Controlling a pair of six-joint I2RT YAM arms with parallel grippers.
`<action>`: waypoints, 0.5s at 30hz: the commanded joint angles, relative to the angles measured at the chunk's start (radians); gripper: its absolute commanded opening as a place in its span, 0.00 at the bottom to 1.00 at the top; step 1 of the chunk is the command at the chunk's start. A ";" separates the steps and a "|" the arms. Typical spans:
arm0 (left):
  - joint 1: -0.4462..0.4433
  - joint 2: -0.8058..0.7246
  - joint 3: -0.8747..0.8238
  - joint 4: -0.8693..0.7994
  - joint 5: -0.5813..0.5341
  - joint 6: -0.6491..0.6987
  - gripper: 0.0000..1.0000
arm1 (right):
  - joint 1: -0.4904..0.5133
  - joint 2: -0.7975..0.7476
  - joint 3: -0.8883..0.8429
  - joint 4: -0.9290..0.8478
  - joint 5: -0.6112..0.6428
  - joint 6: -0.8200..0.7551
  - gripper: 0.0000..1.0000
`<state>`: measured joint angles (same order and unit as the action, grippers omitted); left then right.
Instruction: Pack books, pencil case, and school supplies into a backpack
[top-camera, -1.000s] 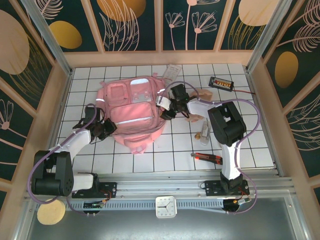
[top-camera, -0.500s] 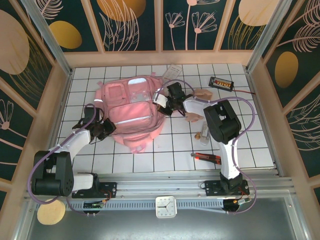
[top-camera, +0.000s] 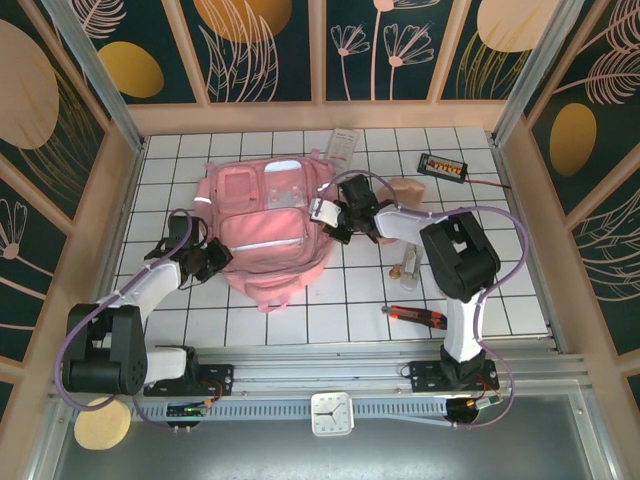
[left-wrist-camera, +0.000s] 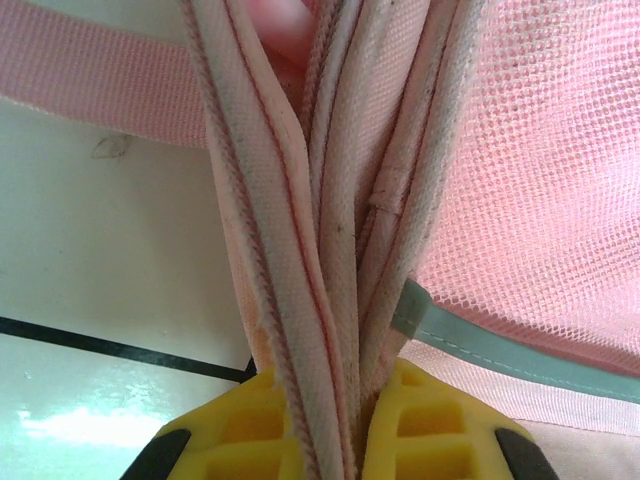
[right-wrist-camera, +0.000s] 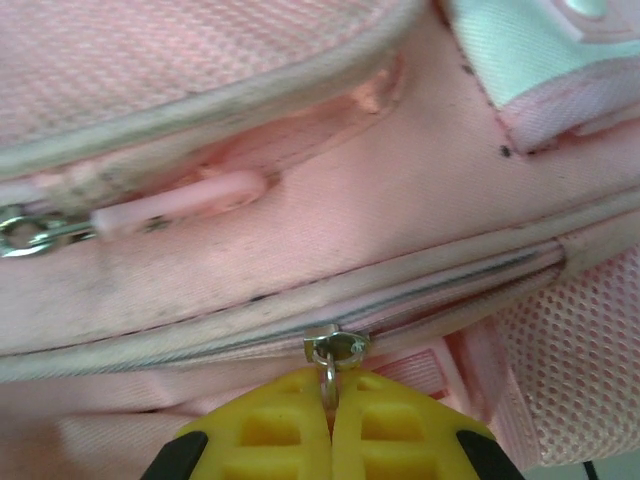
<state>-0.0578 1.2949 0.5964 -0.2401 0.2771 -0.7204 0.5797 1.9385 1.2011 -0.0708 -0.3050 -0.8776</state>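
The big pink backpack (top-camera: 262, 225) lies flat on the white table (top-camera: 500, 290), between the two arms. The left gripper (left-wrist-camera: 335, 425) is squeezed tight on a folded edge of the backpack, at its left side. The right gripper (right-wrist-camera: 328, 415) is pinched tight on the little metal zip ring (right-wrist-camera: 330, 350) on the backpack's right side, and the pencil case (top-camera: 405, 187) lies just beyond that arm.
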 joint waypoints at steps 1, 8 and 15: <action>0.008 -0.013 -0.046 0.034 -0.006 -0.079 0.00 | 0.030 -0.064 -0.056 -0.101 0.017 -0.057 0.00; 0.009 -0.059 -0.090 0.119 -0.010 -0.193 0.00 | 0.131 -0.098 -0.104 -0.170 0.081 -0.083 0.00; 0.009 -0.087 -0.117 0.169 -0.015 -0.251 0.00 | 0.188 -0.148 -0.061 -0.342 -0.057 0.001 0.00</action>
<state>-0.0578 1.2259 0.4980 -0.1440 0.3065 -0.8669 0.7090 1.8366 1.1252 -0.2298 -0.2188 -0.9173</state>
